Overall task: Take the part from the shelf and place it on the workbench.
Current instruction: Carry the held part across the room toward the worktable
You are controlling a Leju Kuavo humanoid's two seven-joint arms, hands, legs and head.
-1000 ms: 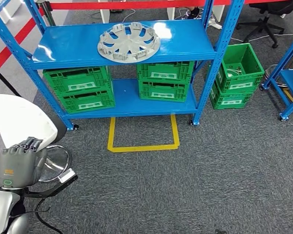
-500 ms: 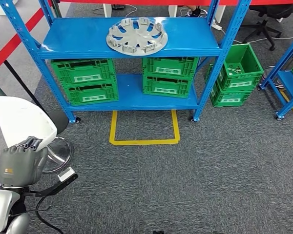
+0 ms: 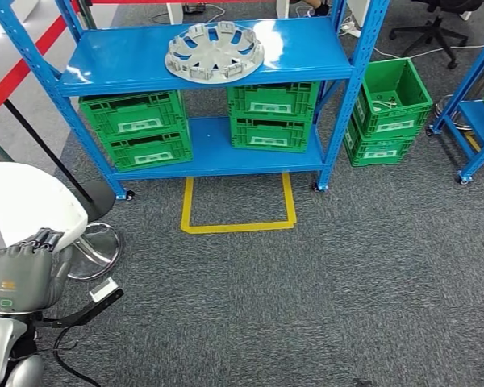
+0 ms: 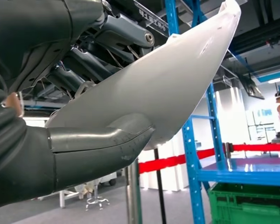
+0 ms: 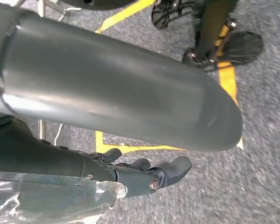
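Note:
My left hand (image 3: 23,278) sits at the lower left of the head view and grips a white curved panel part (image 3: 27,201) by its near edge. In the left wrist view the same white part (image 4: 159,84) lies between the thick thumb (image 4: 96,149) and the darker fingers (image 4: 96,56). A grey spoked wheel cover (image 3: 214,52) lies flat on the top board of the blue shelf (image 3: 118,64), far ahead of that hand. My right hand (image 5: 114,88) hangs over the carpet with its fingers (image 5: 149,175) apart and nothing in them.
Green crates (image 3: 136,129) (image 3: 270,113) fill the shelf's lower level, and two more (image 3: 389,109) are stacked beside its right post. A yellow tape outline (image 3: 236,227) marks the carpet before the shelf. A chrome stool base (image 3: 97,250) stands near my left hand. Another blue rack (image 3: 477,113) is at right.
The whole picture has shifted as the camera moved, so the shelf sits a little higher in view. My left hand still holds the white part the same way.

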